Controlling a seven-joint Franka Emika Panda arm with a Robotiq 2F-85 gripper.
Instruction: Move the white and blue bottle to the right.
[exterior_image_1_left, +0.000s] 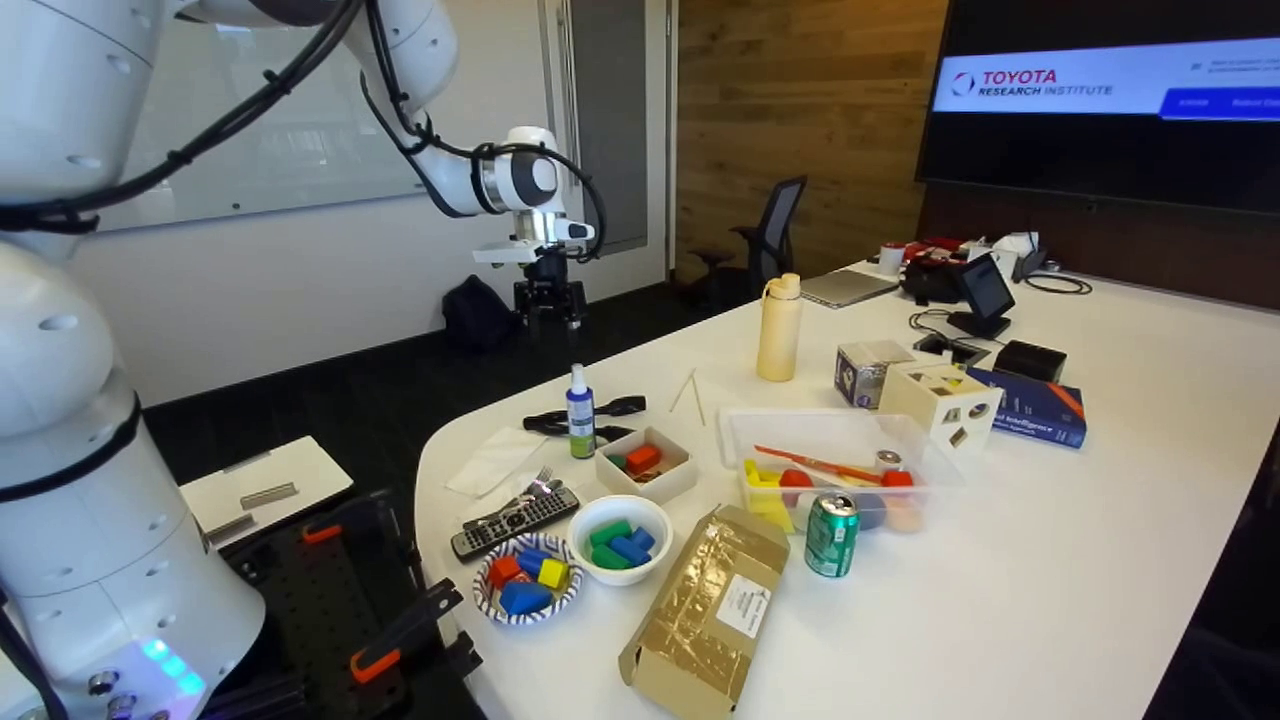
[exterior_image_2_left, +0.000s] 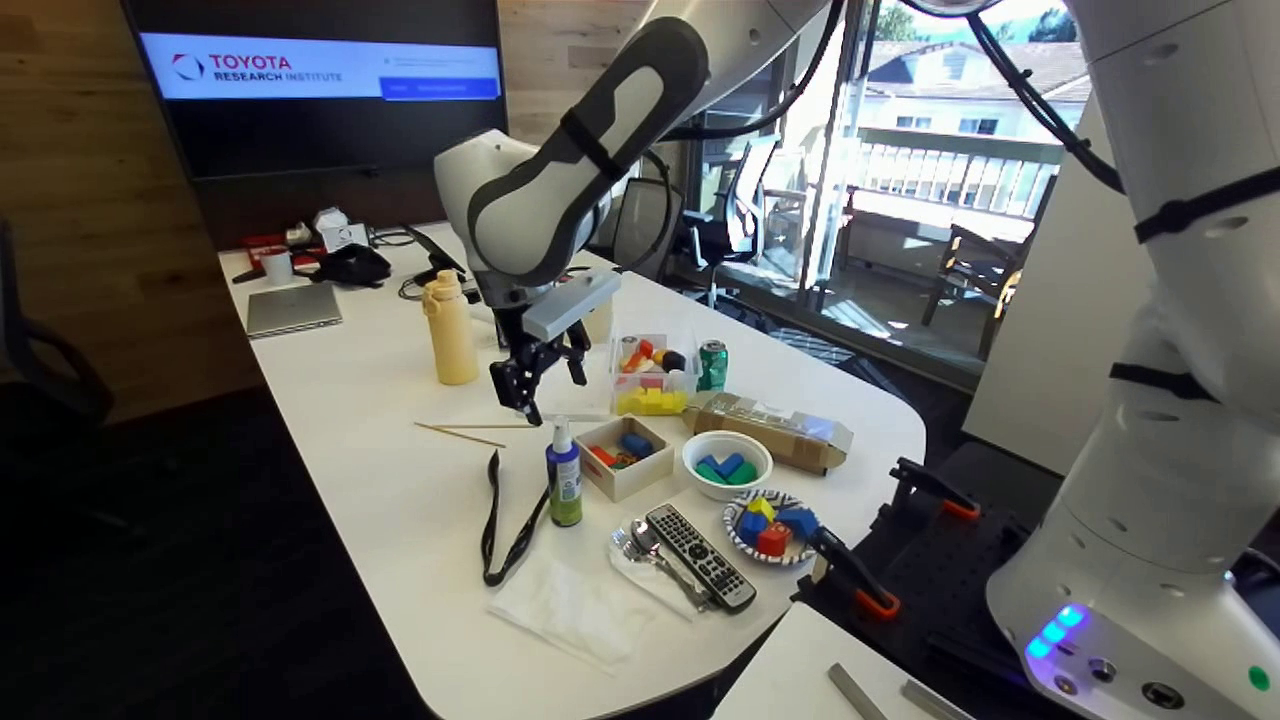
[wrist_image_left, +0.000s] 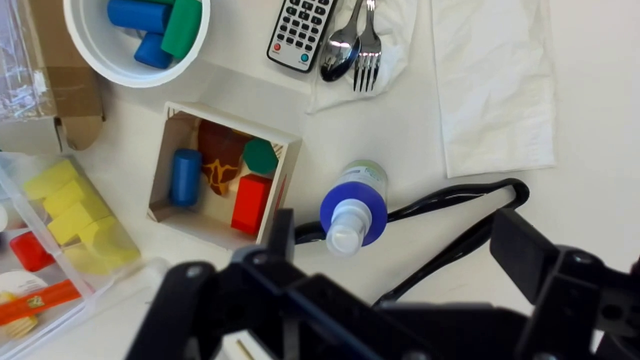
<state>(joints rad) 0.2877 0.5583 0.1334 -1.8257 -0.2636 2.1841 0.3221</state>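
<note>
The white and blue bottle (exterior_image_1_left: 581, 415) stands upright on the desk (exterior_image_1_left: 1050, 600), just beside the small box (wrist_image_left: 225, 121), with one arm of the black tongs (wrist_image_left: 450, 196) passing near its foot; whether they touch cannot be told. The gripper (wrist_image_left: 395, 230) holds nothing: its jaws are spread wide, presumably to come down around the slim body, a grasp the upright stance should suit. Tongs lying so close could snag.

The wrist view puts the bottle's top between the jaws but hides the height; both exterior views reveal clear air there. The wrist view also bares the blue cylinder (wrist_image_left: 186, 177); in an exterior view the small box (exterior_image_1_left: 672, 484) shows no trace of it. The taller cream bottle (exterior_image_2_left: 450, 335) appears only in the exterior views.
</note>
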